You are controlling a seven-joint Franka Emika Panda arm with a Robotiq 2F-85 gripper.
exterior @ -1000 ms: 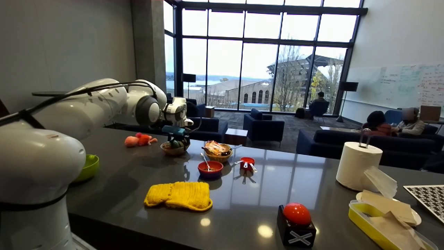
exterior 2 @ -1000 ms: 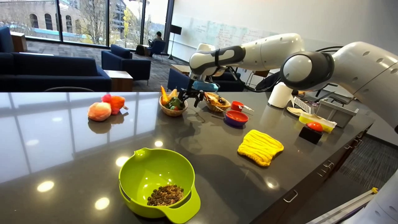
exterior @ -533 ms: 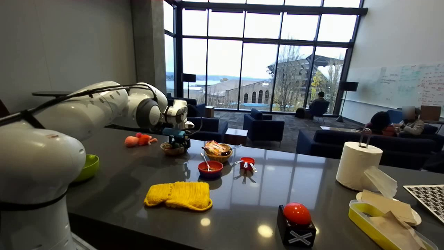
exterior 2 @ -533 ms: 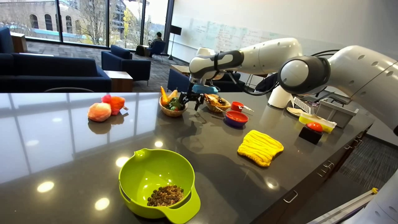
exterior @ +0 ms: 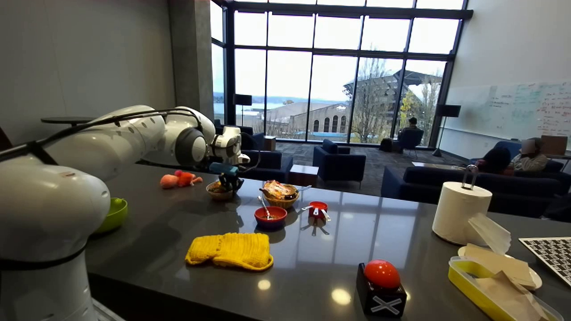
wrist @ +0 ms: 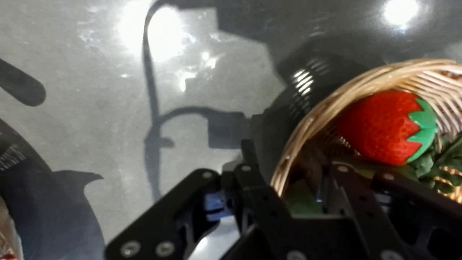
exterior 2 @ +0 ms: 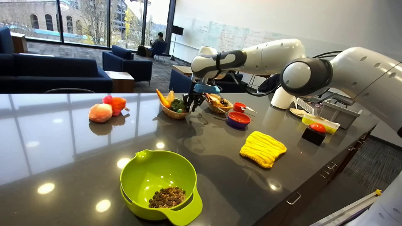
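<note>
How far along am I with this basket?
Done: the gripper is at the basket, its fingers straddling the rim. In hand: the rim grasp; whether it is firm, I can't tell. Remaining, probably: a clear lift; the basket sits low at the counter, strawberry inside.

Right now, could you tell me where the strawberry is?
In the wrist view, the strawberry is on the right side, inside the wicker basket, beside the green leaves.
</note>
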